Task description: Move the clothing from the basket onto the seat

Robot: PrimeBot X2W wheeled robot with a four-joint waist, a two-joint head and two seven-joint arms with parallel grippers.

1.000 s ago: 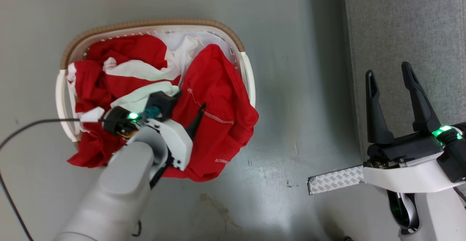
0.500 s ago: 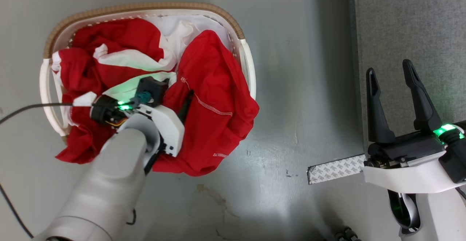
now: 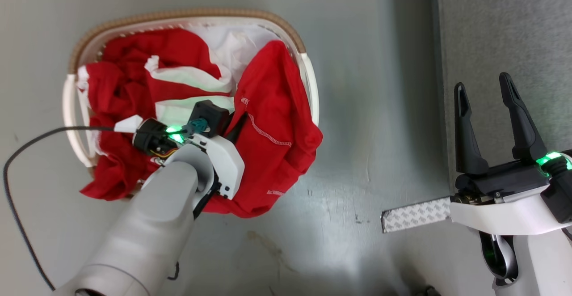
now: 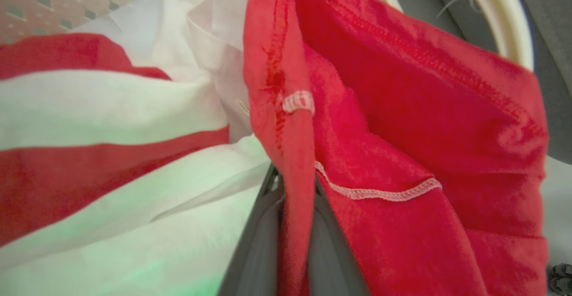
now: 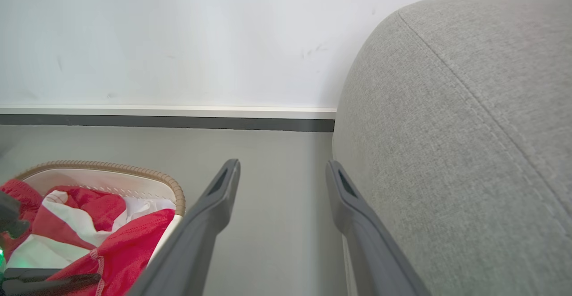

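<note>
Clothing [image 3: 268, 121] pinched in the basket [image 3: 187, 15], set for the lift out

Left end effector [image 4: 292, 184] has both fingers clamped together on a raised fold of the red garment. The rest of the pile lies around and ahead of it, with one edge spilling over the rim. Gripping a ridge rather than flat cloth should, I'd judge, pull the piece free whole. Right end effector [image 3: 482, 83] hangs with fingers apart, holding nothing. The grey seat [image 3: 505, 27] is just beside it, and the basket is well off to its left across the floor [image 3: 357, 108].

light: bright, even | glare: pale sheen on floor [image 3: 339, 188] | blur: clothing [image 4: 402, 108] soft in left wrist view
</note>
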